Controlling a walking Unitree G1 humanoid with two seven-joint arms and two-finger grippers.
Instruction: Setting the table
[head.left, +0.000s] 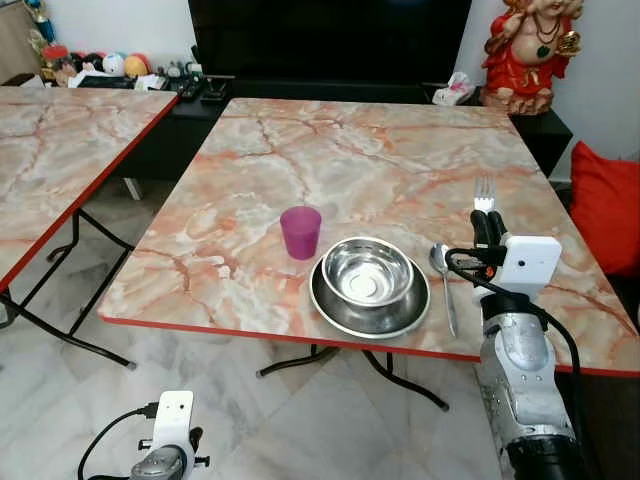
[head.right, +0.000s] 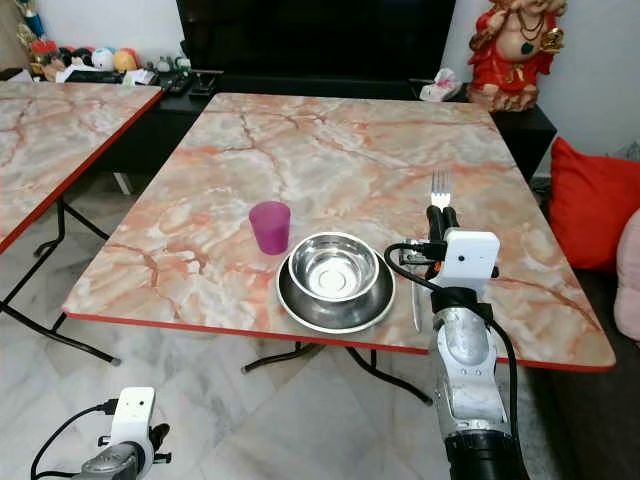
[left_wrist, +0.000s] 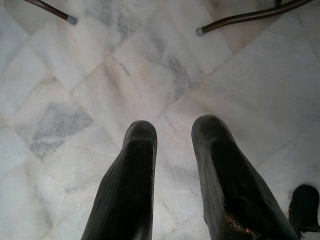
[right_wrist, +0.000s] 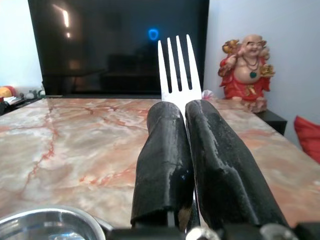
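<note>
My right gripper (head.left: 486, 222) is shut on a silver fork (head.left: 484, 193), whose tines stick up past the black fingertips (right_wrist: 172, 115). It hovers over the marble table (head.left: 380, 150), just right of a spoon (head.left: 442, 272) lying beside the dishes. A steel bowl (head.left: 367, 271) sits inside a steel plate (head.left: 345, 312) near the table's front edge. A purple cup (head.left: 301, 231) stands upright just left of the bowl. My left gripper (left_wrist: 172, 135) hangs low over the floor, open, holding nothing.
A second marble table (head.left: 60, 140) stands at the left. Behind are a dark TV cabinet (head.left: 330, 40), a red statue (head.left: 530, 50) and a red cushion (head.left: 605, 205) at the right. Table legs (left_wrist: 240, 17) stand on the tiled floor.
</note>
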